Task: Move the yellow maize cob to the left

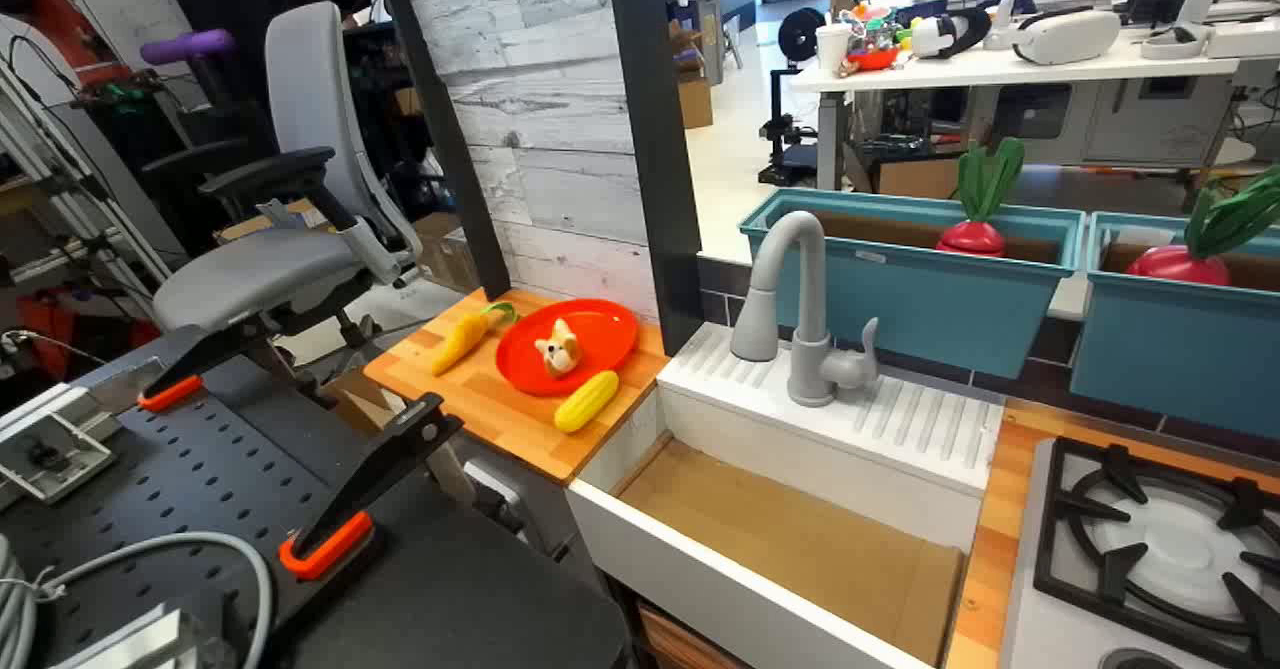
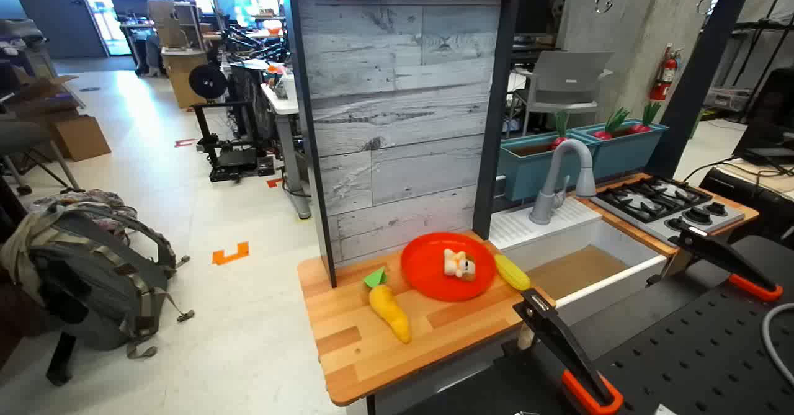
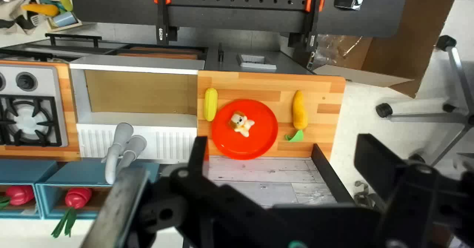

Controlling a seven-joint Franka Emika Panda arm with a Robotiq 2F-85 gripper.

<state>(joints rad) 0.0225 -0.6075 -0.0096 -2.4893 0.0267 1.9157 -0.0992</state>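
Observation:
The yellow maize cob is bright, oblong and ribbed. It lies on the wooden counter beside the red plate, near the sink edge, in both exterior views (image 1: 587,402) (image 2: 512,272) and in the wrist view (image 3: 210,104). The red plate (image 3: 259,142) holds a small toy dog (image 3: 241,123). A larger orange-yellow piece (image 3: 299,111) with a green leaf lies on the plate's other side. My gripper (image 3: 283,142) shows only in the wrist view. Its fingers are wide apart with nothing between them, high above the counter. The cob is outside the gap, beyond the finger at the picture's left.
The wooden counter (image 2: 353,365) has a tall panel (image 2: 403,123) along its back. A white sink (image 1: 740,579) with a grey faucet (image 1: 810,309) adjoins the cob's side. Black clamps with orange handles (image 1: 335,547) stand on the dark table in front. A stove (image 1: 1170,539) lies beyond the sink.

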